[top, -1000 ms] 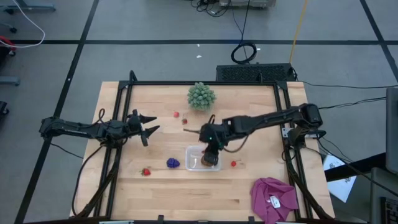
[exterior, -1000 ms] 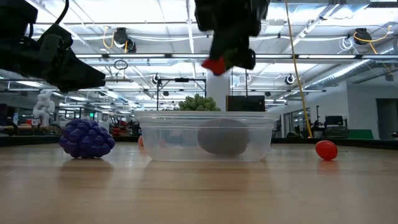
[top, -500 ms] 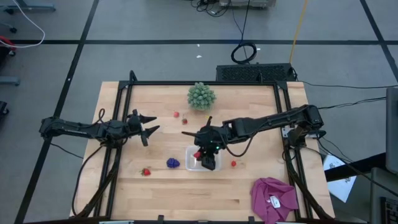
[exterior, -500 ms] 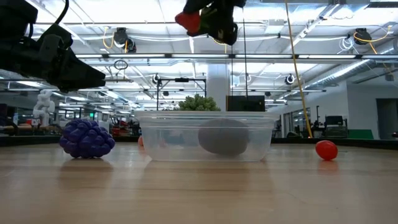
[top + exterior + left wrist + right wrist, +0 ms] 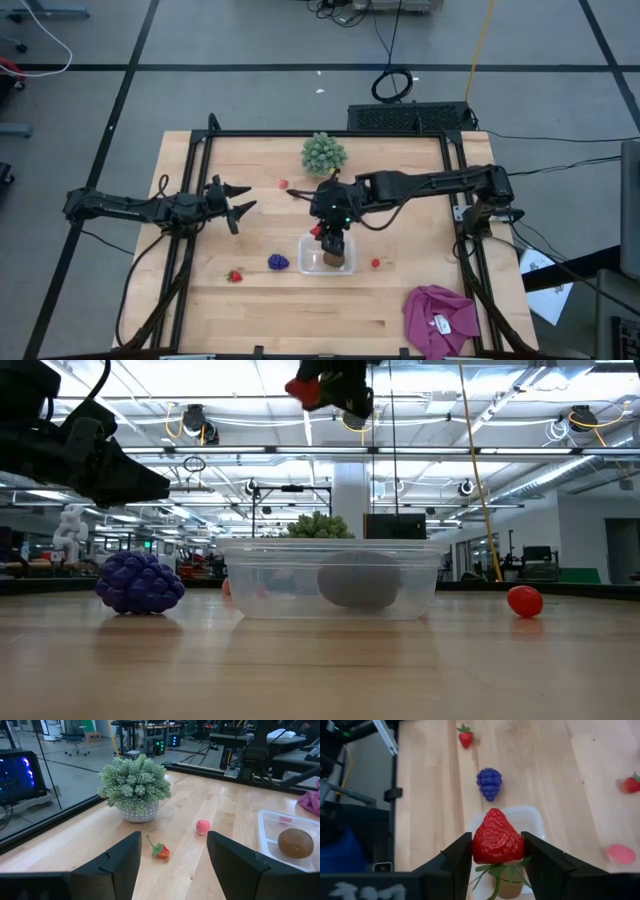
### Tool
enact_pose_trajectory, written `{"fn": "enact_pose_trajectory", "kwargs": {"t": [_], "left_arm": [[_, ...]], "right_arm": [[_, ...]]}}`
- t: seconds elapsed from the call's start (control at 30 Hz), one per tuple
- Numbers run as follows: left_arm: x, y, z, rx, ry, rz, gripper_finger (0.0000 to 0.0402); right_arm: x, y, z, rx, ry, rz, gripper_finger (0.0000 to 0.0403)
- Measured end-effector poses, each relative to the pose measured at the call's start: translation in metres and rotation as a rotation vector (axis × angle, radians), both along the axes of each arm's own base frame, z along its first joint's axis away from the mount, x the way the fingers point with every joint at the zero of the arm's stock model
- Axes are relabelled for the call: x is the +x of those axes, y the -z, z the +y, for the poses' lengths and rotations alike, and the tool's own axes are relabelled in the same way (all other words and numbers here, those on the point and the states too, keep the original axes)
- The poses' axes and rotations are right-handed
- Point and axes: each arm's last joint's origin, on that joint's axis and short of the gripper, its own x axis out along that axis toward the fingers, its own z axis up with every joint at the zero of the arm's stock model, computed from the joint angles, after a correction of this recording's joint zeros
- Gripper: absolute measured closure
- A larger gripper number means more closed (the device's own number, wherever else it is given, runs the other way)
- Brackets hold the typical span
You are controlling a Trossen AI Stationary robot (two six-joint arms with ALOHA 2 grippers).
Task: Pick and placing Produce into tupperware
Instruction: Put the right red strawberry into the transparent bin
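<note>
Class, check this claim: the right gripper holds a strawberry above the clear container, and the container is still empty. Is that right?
Not quite. The right gripper does hold a strawberry above the clear container, but the container is not empty: a brown kiwi already lies inside it. The low view shows this plainly, and the left wrist view confirms it.

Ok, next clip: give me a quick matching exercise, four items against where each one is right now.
Items:
1. kiwi
2. strawberry
3. grapes
4. left gripper

Places or states:
A. on the bare table, beside the container
B. open, waiting over the left part of the table
C. inside the clear container
D. pinched in the right gripper, above the container

Pairs: 1-C, 2-D, 3-A, 4-B
</note>
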Motion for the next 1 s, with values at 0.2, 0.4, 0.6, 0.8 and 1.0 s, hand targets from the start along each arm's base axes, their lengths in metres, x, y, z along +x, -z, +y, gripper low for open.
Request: {"fn": "enact_pose_trajectory", "kwargs": {"t": [0.2,0.4,0.6,0.8,1.0], "left_arm": [[0.000,0.000,0.000,0.001,0.000,0.000,0.0172],[0.000,0.000,0.000,0.001,0.000,0.000,0.0172],[0.000,0.000,0.000,0.001,0.000,0.000,0.0172],[0.000,0.000,0.000,0.002,0.000,0.001,0.0172],[0.000,0.000,0.000,0.003,0.001,0.001,0.0172]], "right_arm": [[0.014,0.040,0.002,-0.013,-0.010,0.150,0.0252],[0.025,0.079,0.003,-0.022,-0.026,0.282,0.0252],[0.031,0.101,0.004,-0.013,-0.058,0.341,0.0252],[0.029,0.102,0.005,-0.015,-0.060,0.357,0.0252],[0.027,0.105,0.008,-0.019,-0.066,0.369,0.0252]]}}
